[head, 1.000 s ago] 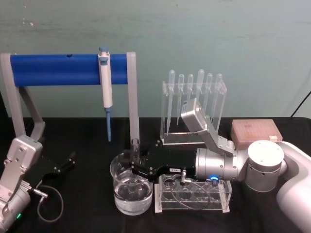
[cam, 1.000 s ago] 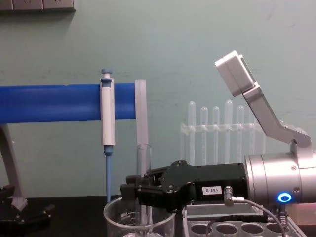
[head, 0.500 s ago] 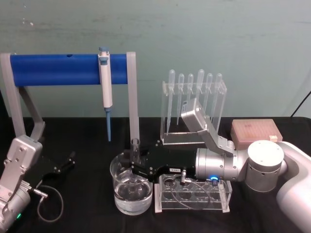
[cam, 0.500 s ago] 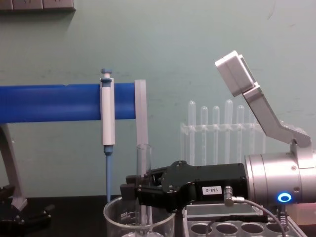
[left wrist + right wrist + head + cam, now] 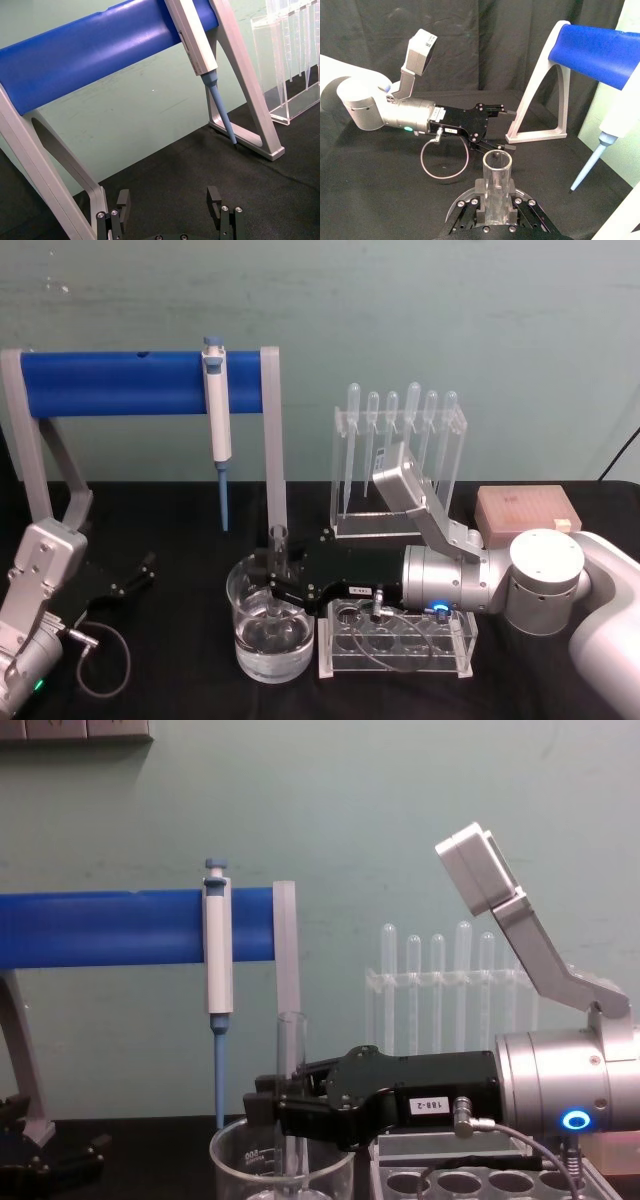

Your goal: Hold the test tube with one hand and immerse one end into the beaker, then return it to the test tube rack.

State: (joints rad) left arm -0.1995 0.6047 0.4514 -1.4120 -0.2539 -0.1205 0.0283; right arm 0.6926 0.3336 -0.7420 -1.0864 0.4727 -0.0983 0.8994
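The test tube point(image 5: 277, 552) stands upright over the beaker point(image 5: 243, 612), and its lower end reaches below the glass rim. My right gripper point(image 5: 281, 580) is shut on the tube's middle, reaching in from the right. In the chest view the test tube point(image 5: 292, 1050) rises out of the beaker point(image 5: 238, 1162), with the right gripper point(image 5: 285, 1108) clamped on it just above the rim. The right wrist view looks down at the test tube's point(image 5: 497, 175) open mouth. My left gripper point(image 5: 135, 575) rests open on the table at the left; its fingers point(image 5: 122, 202) hold nothing.
A blue-barred stand point(image 5: 140, 382) carries a white-and-blue micropipette point(image 5: 217, 420) behind the beaker. A clear test tube rack point(image 5: 395, 640) sits right of the beaker, under my right wrist. Behind it stand a pipette rack point(image 5: 400, 460) and a pinkish box point(image 5: 525, 515).
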